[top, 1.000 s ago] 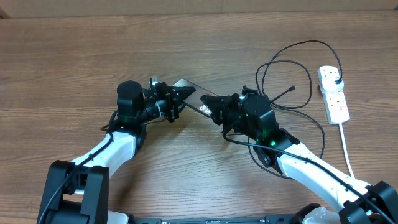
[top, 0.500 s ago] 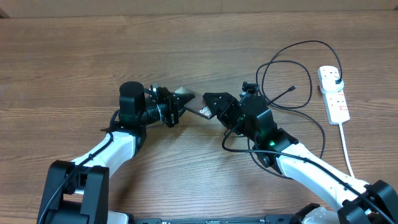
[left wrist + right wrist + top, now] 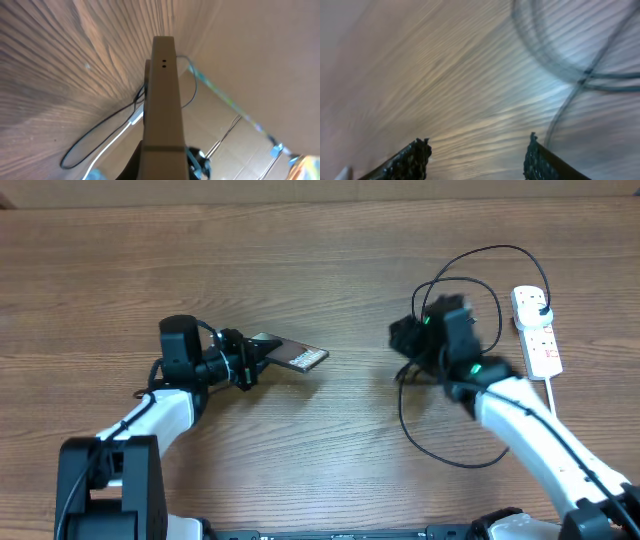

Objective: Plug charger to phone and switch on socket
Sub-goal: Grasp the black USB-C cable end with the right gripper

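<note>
— What is the left claw point(image 3: 252, 358) doing?

— It is clamping shut on the phone point(image 3: 292, 355), left of centre in the overhead view. It is gripping the phone's near end, and the slab is sticking out to the right above the surface point(image 3: 320, 260). In the left wrist view the phone point(image 3: 162, 105) is showing edge-on, running up the middle of the frame, with two small holes near its top.

— And the right claw point(image 3: 398, 340)?

— Its fingers are standing wide apart and gripping nothing. In the right wrist view the right claw point(image 3: 477, 160) is hanging over bare wood, with its two dark fingers point(image 3: 412, 161) at the bottom of the frame.

— What is lying around it?

— The charger point(image 3: 490, 249) is looping across the right half of the overhead view, passing under the right arm. It is appearing blurred in the upper right of the right wrist view point(image 3: 580, 75). The socket point(image 3: 537, 330) is lying at the far right, with a white plug point(image 3: 541, 308) sitting in its upper end. Its white cord point(image 3: 553, 405) is trailing downward.

— And the surface?

— It is showing brown wood grain all over, with a paler strip running along the top edge.
</note>
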`<act>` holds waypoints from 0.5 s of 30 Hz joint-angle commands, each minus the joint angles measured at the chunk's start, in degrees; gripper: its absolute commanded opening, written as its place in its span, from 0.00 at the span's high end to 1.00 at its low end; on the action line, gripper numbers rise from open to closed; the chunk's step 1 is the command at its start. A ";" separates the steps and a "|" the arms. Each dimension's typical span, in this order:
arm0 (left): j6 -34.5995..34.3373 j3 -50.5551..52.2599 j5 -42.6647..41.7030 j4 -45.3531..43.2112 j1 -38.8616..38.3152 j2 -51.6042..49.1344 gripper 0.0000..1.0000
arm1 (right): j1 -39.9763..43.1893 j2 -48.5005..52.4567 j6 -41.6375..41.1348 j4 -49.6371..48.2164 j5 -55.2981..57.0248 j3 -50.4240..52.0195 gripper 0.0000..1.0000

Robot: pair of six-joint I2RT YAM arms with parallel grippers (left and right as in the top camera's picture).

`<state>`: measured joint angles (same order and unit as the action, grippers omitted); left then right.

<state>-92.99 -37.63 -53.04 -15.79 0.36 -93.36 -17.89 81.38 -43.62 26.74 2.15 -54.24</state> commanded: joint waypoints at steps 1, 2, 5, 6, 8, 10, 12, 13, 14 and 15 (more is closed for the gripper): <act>0.20 -4.70 -4.81 -0.33 0.35 -3.80 0.96 | 2.40 -0.81 5.07 8.22 6.88 -10.23 0.29; 0.20 -7.02 -6.03 -0.35 0.35 -5.49 0.96 | 3.19 -0.81 6.29 12.17 8.26 -13.16 0.20; 0.22 -15.26 -11.28 -1.07 0.33 -10.78 0.96 | 4.85 -0.81 8.37 17.42 9.40 -18.27 0.00; 0.37 -18.56 -13.44 -1.18 0.31 -12.76 0.96 | 5.29 -0.83 8.35 17.97 9.40 -19.37 0.00; 1.16 -26.10 -18.56 -1.20 0.04 -17.16 0.96 | 5.66 -0.85 8.33 18.08 9.38 -19.76 0.00; 2.73 -33.46 -23.96 -1.18 -0.66 -21.31 0.96 | 5.66 -0.72 8.33 19.26 9.40 -19.61 0.00; 4.70 -38.07 -28.06 -1.20 -1.51 -23.91 0.96 | 5.66 -0.48 8.35 19.76 9.90 -19.34 0.00; 5.90 -39.52 -29.42 -1.20 -1.99 -24.76 0.96 | 5.66 -0.22 8.15 19.30 10.29 -19.21 0.00; 7.15 -40.50 -30.40 -1.20 -2.58 -25.44 0.96 | 5.68 0.22 7.69 18.93 10.29 -19.21 0.00; 8.17 -40.74 -30.64 -1.18 -3.06 -25.70 0.96 | 5.73 0.87 6.97 18.75 10.29 -19.23 0.00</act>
<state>-89.62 -75.79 -73.97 -16.97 -0.54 -117.49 -12.36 81.32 -36.40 46.00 10.94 -73.21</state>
